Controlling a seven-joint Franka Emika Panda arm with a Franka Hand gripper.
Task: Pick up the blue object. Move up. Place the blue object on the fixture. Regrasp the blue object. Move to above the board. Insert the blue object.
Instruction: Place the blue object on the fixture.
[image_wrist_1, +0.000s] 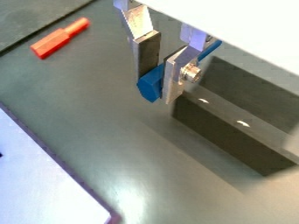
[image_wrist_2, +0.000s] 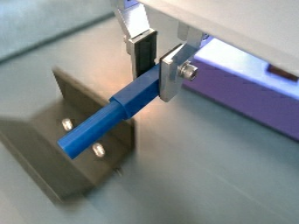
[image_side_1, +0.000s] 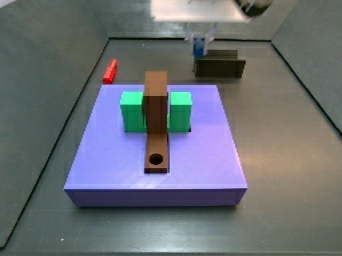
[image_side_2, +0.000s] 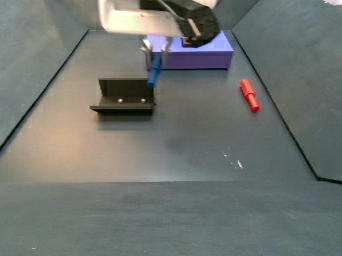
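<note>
My gripper (image_wrist_1: 163, 61) is shut on the blue object (image_wrist_1: 149, 85), a slim bright-blue peg held near one end between the two fingers. In a wrist view the blue object (image_wrist_2: 111, 114) reaches out from the gripper (image_wrist_2: 158, 63) over the dark fixture (image_wrist_2: 59, 149). In a side view the gripper (image_side_2: 160, 45) holds the blue object (image_side_2: 154, 70) slanting down to the top edge of the fixture (image_side_2: 123, 97); I cannot tell if they touch. The purple-blue board (image_side_1: 160, 150) carries green blocks (image_side_1: 132, 110) and a brown bar (image_side_1: 158, 125) with a round hole.
A red peg (image_side_1: 110, 70) lies on the floor beside the board's far left corner; it also shows in a wrist view (image_wrist_1: 59, 39) and a side view (image_side_2: 249, 94). The board (image_side_2: 201, 52) lies just in front of the gripper. Dark walls enclose the floor.
</note>
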